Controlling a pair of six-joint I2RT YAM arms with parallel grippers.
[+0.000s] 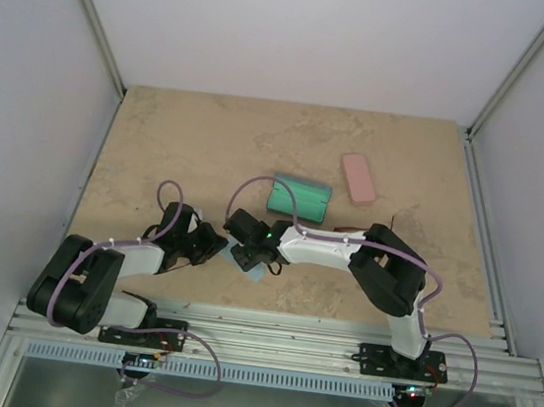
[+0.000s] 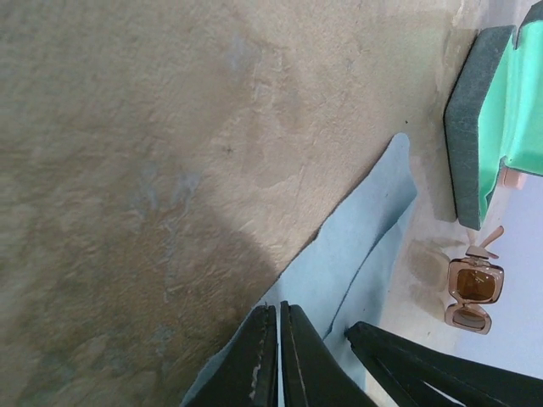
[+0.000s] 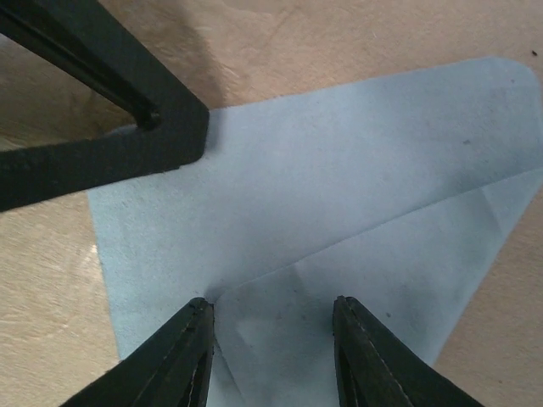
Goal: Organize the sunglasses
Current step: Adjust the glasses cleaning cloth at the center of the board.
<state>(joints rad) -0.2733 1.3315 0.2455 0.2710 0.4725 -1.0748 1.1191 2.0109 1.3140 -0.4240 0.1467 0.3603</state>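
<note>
Reaching low toward each other over the table, elbows bent, left gripper closed tight at the blue cloth edge, right gripper half-spread above it, holding nothing, amber sunglasses near the green case.

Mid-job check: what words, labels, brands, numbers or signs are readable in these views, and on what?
No readable text in any view.
On the green case: no print visible.
On the pink case: plain, no label seen.
On the light blue cloth: blank.
On the amber sunglasses: any marking is too small to tell.
</note>
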